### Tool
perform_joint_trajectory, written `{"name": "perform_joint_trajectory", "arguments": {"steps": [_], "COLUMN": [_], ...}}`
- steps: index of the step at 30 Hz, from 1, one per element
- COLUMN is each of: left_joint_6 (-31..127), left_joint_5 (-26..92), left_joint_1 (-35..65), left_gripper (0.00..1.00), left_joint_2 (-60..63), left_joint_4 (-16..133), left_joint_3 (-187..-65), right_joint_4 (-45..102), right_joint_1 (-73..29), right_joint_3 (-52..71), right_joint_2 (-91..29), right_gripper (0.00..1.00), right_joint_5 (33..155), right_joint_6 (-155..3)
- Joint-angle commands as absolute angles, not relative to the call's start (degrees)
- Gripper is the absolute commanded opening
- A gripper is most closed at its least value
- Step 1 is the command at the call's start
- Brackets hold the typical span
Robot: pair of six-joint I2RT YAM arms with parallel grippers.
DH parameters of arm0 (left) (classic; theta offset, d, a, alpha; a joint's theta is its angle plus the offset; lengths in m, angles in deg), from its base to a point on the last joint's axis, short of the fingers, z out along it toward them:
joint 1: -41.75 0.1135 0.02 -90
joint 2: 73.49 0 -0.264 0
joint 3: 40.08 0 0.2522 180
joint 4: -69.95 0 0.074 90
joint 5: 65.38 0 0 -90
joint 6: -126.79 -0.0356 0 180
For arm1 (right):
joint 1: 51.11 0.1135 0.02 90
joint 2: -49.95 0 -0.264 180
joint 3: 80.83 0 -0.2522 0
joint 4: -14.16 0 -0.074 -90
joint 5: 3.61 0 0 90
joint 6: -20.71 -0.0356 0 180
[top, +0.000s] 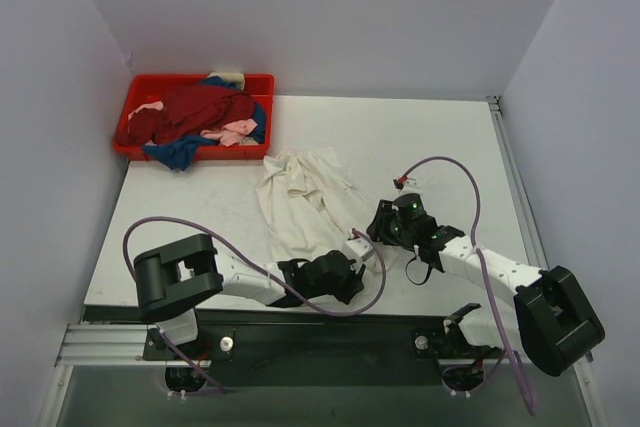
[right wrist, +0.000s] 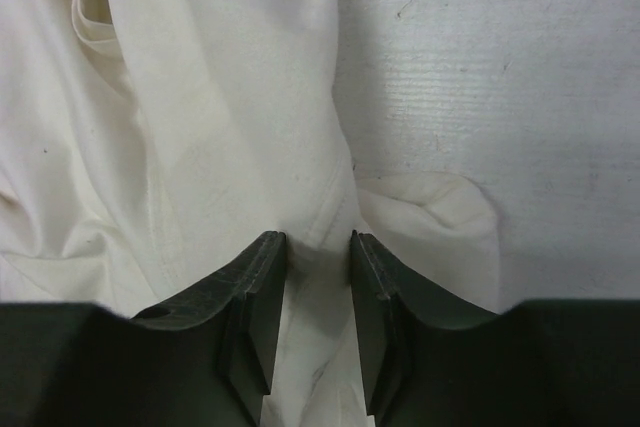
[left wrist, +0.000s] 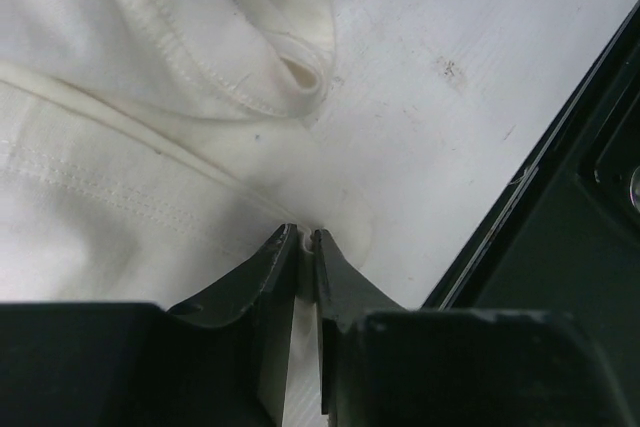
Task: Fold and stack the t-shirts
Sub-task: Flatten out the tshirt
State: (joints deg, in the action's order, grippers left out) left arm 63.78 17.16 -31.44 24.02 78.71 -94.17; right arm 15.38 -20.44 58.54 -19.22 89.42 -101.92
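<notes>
At the far left corner of the table (top: pixel 430 137) we see the red tray (top: pixel 180 77), heaped with the dark red t-shirt (top: pixel 200 107), the blue t-shirt (top: pixel 178 154) and the pale pink t-shirt (top: pixel 238 129). The cream-white t-shirt (top: pixel 300 197) lies crumpled mid-table, trailing toward the near edge. There our left claw (left wrist: pixel 306 237) has its jaws almost together, nipping the shirt's edge. Just right of it, our right claw (right wrist: pixel 318 239) straddles a ridge of the same cloth, jaws a little apart; we cannot tell whether they grip.

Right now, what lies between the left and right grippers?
Only the near corner of the cream-white t-shirt: the top view shows it spanning from left gripper to right gripper, and both wrist views show cloth there.
</notes>
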Motion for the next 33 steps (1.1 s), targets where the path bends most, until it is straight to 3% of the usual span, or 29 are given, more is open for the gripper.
{"name": "perform_joint_trajectory", "arguments": {"steps": [1, 4, 5, 8, 21, 33], "left_joint_6": [64.3, 63.43, 63.25, 61.85, 51.04, 40.06], "left_joint_5": [15.83, 13.29, 12.76, 11.53, 0.73, -22.46], "left_joint_1": [-31.82, -31.56, -31.38, -28.92, -3.97, -0.18], "left_gripper": [0.22, 0.11, 0.0, 0.0, 0.0, 0.0], "left_joint_2": [21.08, 17.92, 16.96, 11.95, -30.58, -48.96], "left_joint_4": [78.77, 77.02, 76.41, 74.65, 56.46, 47.57], "left_joint_3": [-93.74, -93.04, -92.86, -91.72, -90.31, -96.55], "right_joint_4": [16.14, 16.23, 16.49, 16.67, 24.05, 30.2], "right_joint_1": [-20.88, -21.05, -21.14, -21.84, -24.92, -25.01], "right_joint_3": [58.26, 57.38, 56.59, 55.18, 41.92, 26.55], "right_joint_2": [-19.13, -19.22, -19.13, -18.87, -11.14, 0.91], "right_gripper": [0.31, 0.17, 0.11, 0.0, 0.0, 0.0], "right_joint_5": [88.15, 88.33, 88.41, 88.33, 83.85, 74.45], "right_joint_6": [-101.11, -101.11, -101.02, -100.94, -95.67, -88.11]}}
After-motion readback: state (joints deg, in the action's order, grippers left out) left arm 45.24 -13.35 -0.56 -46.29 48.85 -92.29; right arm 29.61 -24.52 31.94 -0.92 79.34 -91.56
